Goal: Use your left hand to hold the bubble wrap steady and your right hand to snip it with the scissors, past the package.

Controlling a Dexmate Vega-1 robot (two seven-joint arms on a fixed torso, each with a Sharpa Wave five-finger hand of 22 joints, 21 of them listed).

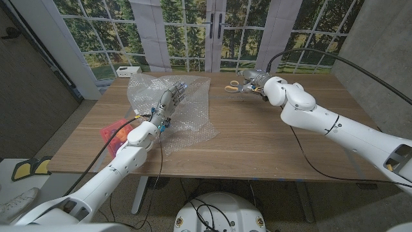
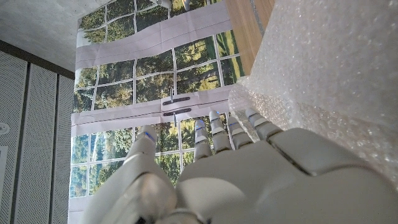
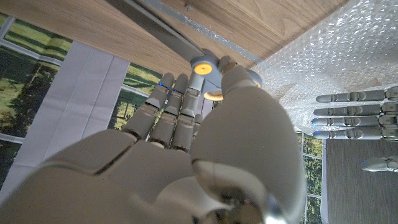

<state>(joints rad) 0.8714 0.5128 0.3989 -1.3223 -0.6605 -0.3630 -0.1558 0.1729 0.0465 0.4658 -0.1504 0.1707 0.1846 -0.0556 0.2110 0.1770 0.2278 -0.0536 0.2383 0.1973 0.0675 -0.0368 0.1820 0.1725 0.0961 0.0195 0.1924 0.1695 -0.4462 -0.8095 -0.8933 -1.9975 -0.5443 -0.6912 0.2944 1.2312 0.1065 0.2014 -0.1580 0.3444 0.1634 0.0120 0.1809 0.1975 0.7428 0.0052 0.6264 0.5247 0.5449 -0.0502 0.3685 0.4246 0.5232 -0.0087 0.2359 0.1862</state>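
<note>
The robot's right hand reaches to the far side of the wooden table, its fingers curled in at the yellow handle loops of the scissors; the right wrist view shows the loops right at the fingertips and the blades running out along the wood, and the hand has a grip on the handles. Across the table, the left hand hovers over the sheet of bubble wrap, fingers extended and apart, holding nothing, seemingly there to pin the loose, crinkled plastic so it will not slide under the blades. The wrap lies spread on the left half of the table, well apart from the scissors, one end bunched up toward the window. A red-orange item, possibly the package, sits at the table's left edge just beside the wrap. No cut appears to have begun; by the look of it, the scissors must first be carried over.
</note>
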